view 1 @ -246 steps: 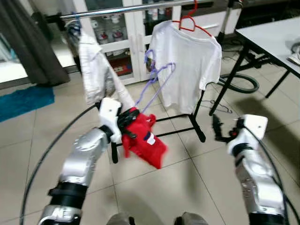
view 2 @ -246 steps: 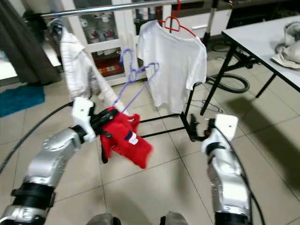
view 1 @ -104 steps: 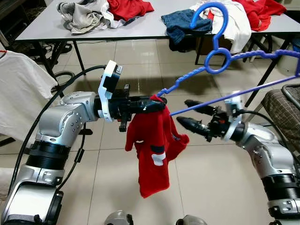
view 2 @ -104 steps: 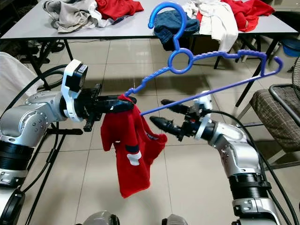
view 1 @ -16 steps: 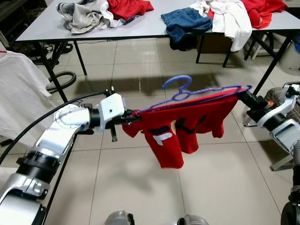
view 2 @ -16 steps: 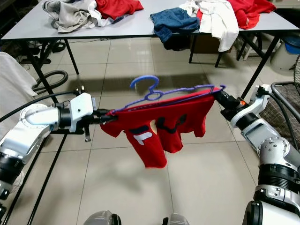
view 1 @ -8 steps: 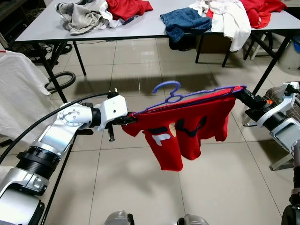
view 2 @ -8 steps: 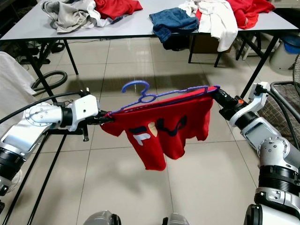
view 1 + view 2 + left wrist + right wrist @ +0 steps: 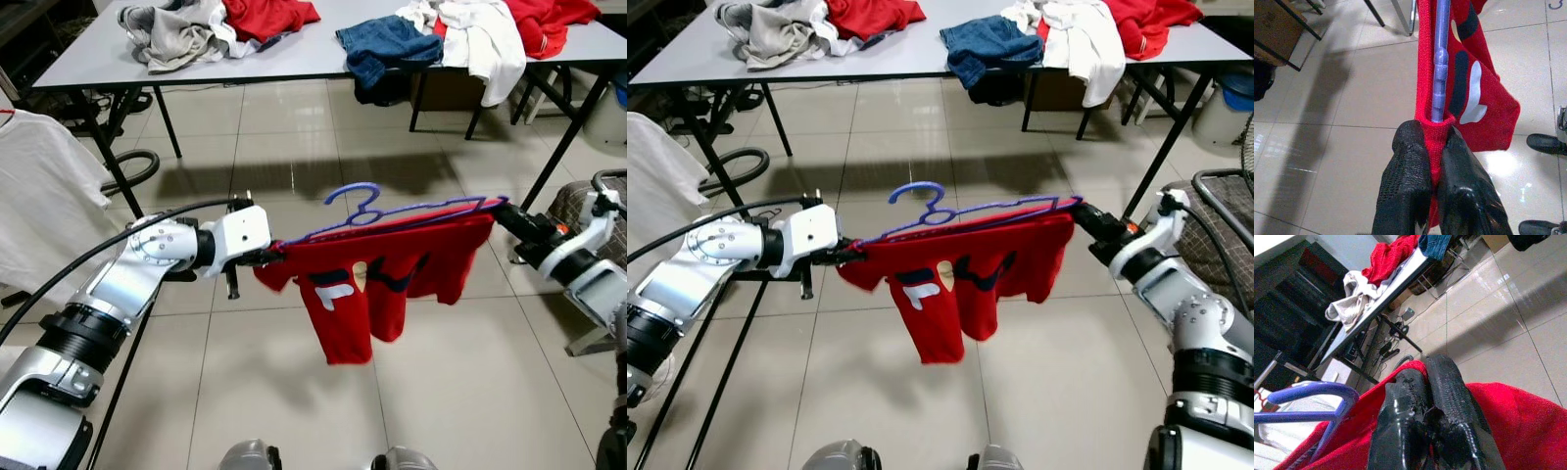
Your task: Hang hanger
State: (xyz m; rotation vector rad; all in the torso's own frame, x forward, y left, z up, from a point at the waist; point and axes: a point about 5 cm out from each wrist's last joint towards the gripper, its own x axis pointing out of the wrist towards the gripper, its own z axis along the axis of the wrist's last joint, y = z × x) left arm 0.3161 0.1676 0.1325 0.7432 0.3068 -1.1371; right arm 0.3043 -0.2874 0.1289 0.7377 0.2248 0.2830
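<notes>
While stretched between grippers, red shirt (image 9: 392, 269)

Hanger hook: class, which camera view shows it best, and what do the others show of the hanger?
The left eye view: the hook stands clear above the red shirt; the right eye view matches it. The left wrist view shows a straight bar entering the shirt at the left gripper; the right wrist view shows a bent end beside the right gripper.

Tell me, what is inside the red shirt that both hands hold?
A purple hanger runs inside the red shirt, its hook above the collar. The left hand and right hand pinch the shoulders; the hanger's right end is bare.
</notes>
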